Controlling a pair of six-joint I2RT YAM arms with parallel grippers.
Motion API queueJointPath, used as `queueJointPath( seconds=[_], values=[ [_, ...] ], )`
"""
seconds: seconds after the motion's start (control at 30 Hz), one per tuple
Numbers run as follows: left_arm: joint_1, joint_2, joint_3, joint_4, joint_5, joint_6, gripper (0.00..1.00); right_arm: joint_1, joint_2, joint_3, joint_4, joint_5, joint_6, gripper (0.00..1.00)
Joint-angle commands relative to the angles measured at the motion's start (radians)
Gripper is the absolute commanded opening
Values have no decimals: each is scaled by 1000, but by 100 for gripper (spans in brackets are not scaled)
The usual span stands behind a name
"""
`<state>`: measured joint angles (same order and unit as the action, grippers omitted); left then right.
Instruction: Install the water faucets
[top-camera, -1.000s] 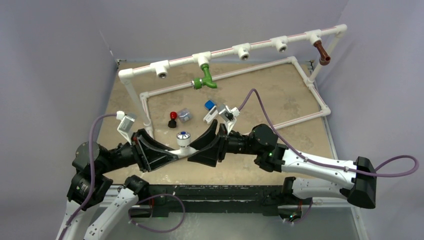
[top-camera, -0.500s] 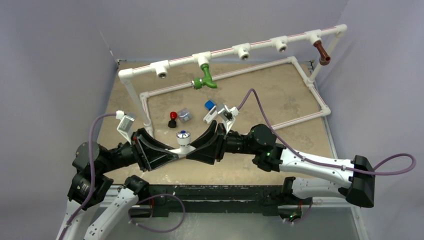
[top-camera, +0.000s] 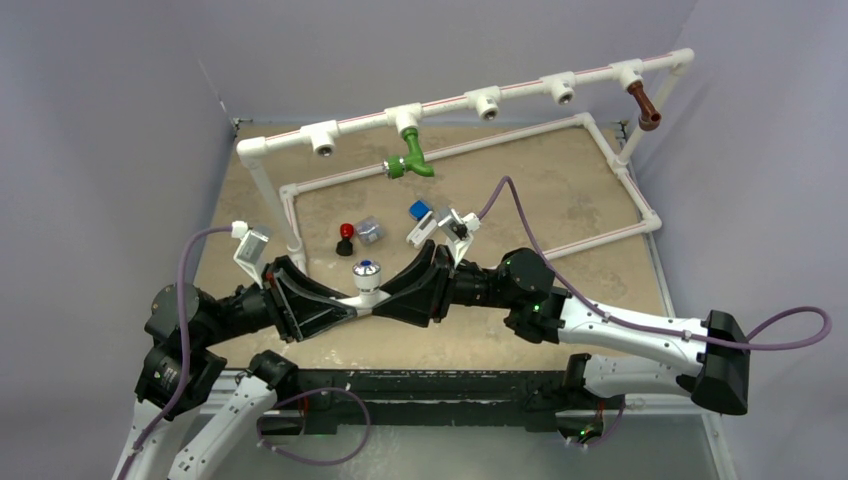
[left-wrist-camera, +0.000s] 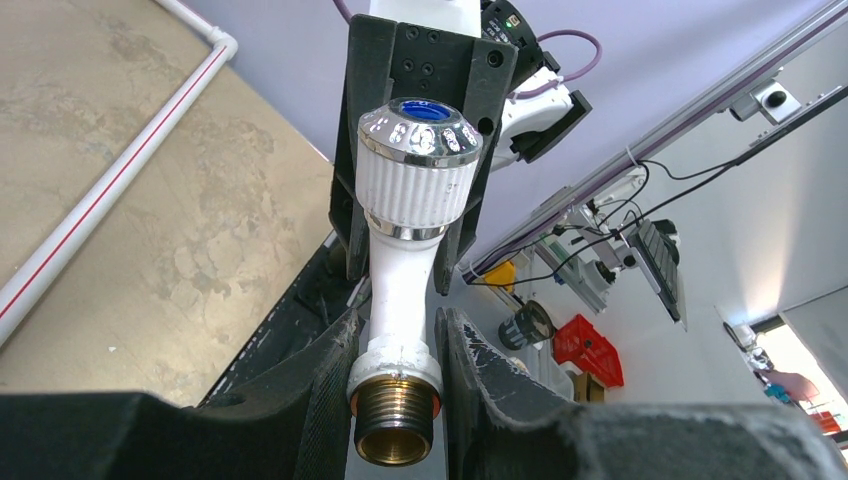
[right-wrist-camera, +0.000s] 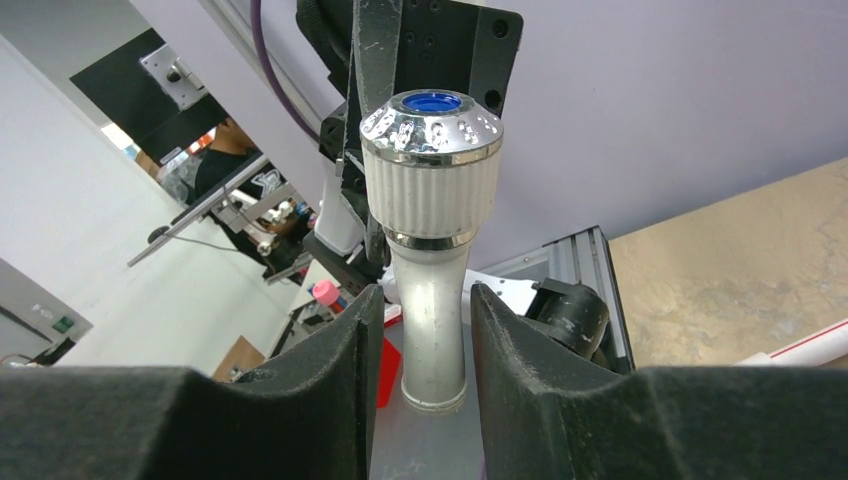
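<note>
The white faucet (top-camera: 366, 276) with a silvery round knob is held upright above the table's near middle, between both grippers. My left gripper (top-camera: 350, 305) is shut on its white collar just above the brass thread, as the left wrist view (left-wrist-camera: 395, 345) shows on the faucet (left-wrist-camera: 400, 290). My right gripper (top-camera: 386, 302) is open, its fingers astride the spout with a small gap on each side, seen in the right wrist view (right-wrist-camera: 420, 320) around the faucet (right-wrist-camera: 432, 300). The green faucet (top-camera: 409, 160) hangs from a middle tee. The brown faucet (top-camera: 645, 107) hangs from the right tee.
The white pipe frame (top-camera: 450, 98) spans the back, with bare tees at the left (top-camera: 324, 140) and right of middle (top-camera: 487, 103). A red-and-black part (top-camera: 345, 238), a clear block (top-camera: 369, 230) and a blue-and-white block (top-camera: 419, 210) lie mid-table.
My right gripper has closed partway, closer round the white faucet's spout. The left gripper and the faucet have stayed put.
</note>
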<state>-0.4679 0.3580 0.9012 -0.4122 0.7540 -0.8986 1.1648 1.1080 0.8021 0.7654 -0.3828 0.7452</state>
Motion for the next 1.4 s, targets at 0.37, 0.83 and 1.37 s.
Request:
queueJointPath(
  seconds=[0.37,0.83,1.37],
  values=[
    [-6,2,-15,27,-7,-7,0,17,-5,27,55,36,-15,0],
    [-6,40,37,-63,-59,50,51,36,-86,56,-91,150,-129,0],
    [-6,322,471,-374,-489,370,60,34,-205,205,-460,465,-371,0]
  ],
)
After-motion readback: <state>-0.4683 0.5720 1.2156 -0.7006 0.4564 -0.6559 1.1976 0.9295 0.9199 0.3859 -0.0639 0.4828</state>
